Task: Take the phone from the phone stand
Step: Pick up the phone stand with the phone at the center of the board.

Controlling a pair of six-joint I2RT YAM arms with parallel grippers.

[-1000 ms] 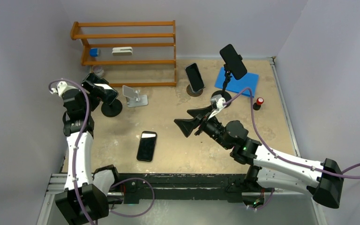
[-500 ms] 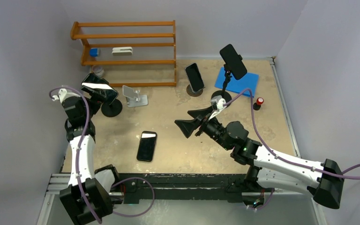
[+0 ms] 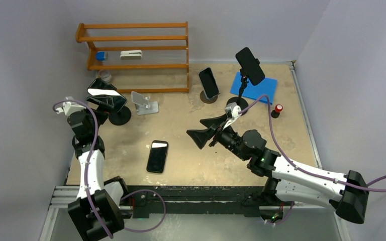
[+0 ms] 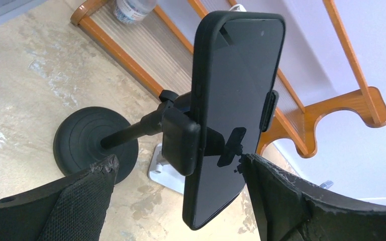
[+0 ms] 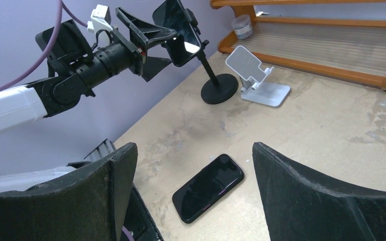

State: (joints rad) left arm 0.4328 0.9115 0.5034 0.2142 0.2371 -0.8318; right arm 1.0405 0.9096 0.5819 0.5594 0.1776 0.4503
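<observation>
1. Your left gripper (image 4: 178, 161) is spread wide and has hold of nothing. In the left wrist view its two black padded fingers (image 4: 88, 201) frame the lower end of the phone.
2. The black phone in a dark case (image 4: 231, 110) sits clamped in the black phone stand with a round base (image 4: 93, 143). The stand's side clamps press on both long edges of the phone, which is tilted on the slanted stem.
3. From above, you find that phone (image 3: 106, 95) at the far left of the beige table (image 3: 130, 145). Its screen catches glare, and the left gripper (image 3: 97, 103) is right at its near end.
4. One finger's tip lies just beside the phone's lower edge, and you cannot tell from these views whether it touches. The other finger stands apart from the clamp.
5. Your right gripper (image 3: 197, 129) is also gaping wide with nothing in it. It hangs over the middle of the table and points left, towards the stand.
6. A second black phone (image 3: 157, 156) lies flat on the table, screen up, between the two arms.
7. A white folding stand (image 3: 145, 103) sits just beside the round base, with nothing on it.
8. An orange wooden rack (image 3: 135, 47) stands behind both stands, against the back wall.
9. Near the middle and right of it, towards the back, two more dark phones (image 3: 209, 83) are mounted on their own stands, and the taller one stands at the edge of a blue mat (image 3: 259, 89).
</observation>
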